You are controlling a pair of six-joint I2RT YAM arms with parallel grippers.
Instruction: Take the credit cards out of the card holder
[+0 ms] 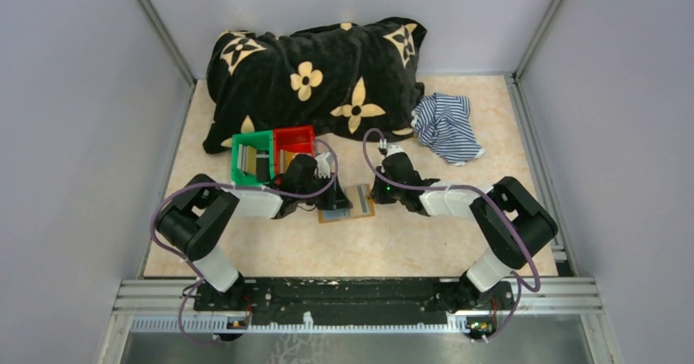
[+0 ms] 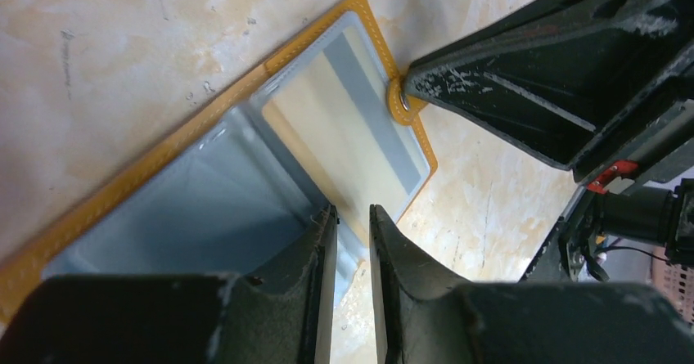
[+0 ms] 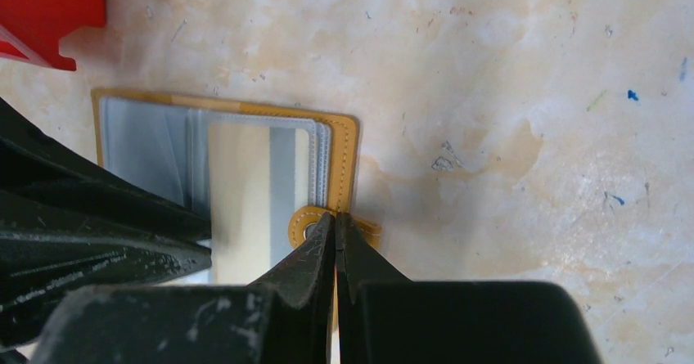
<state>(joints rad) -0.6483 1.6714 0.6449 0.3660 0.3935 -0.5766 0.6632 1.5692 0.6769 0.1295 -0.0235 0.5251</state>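
Card holder (image 1: 360,204) lies open flat on table (image 1: 270,249), mid scene between the two arms, just near-right of the red bin (image 1: 295,139). Orange outer edge, grey-blue pockets facing up.

R gripper (image 3: 335,221): clenched, tips pinched together on the small orange tab (image 2: 399,102) at the holder's right edge, next to the metal snap. Holder looks flat, not lifted.

L gripper (image 2: 352,221): jaws slightly apart w/ a narrow gap, tips down at the near edge of the holder around the fold. Nothing seen clamped between them. Contact w/ the pocket can't be told.

One card (image 3: 237,192), yellowish w/ a grey stripe, sits in the right-half pocket, mostly covered by the clear sleeve. Left-half pocket (image 2: 188,208) looks plain grey-blue; can't tell if there's a card inside.

Green bin (image 1: 250,147) touches the red bin's left side, both just far-left of the holder; contents too small to ID. Black flower-print blanket (image 1: 311,69) bunched at far edge. Striped blue-white cloth (image 1: 446,127) far right, well apart from the holder.
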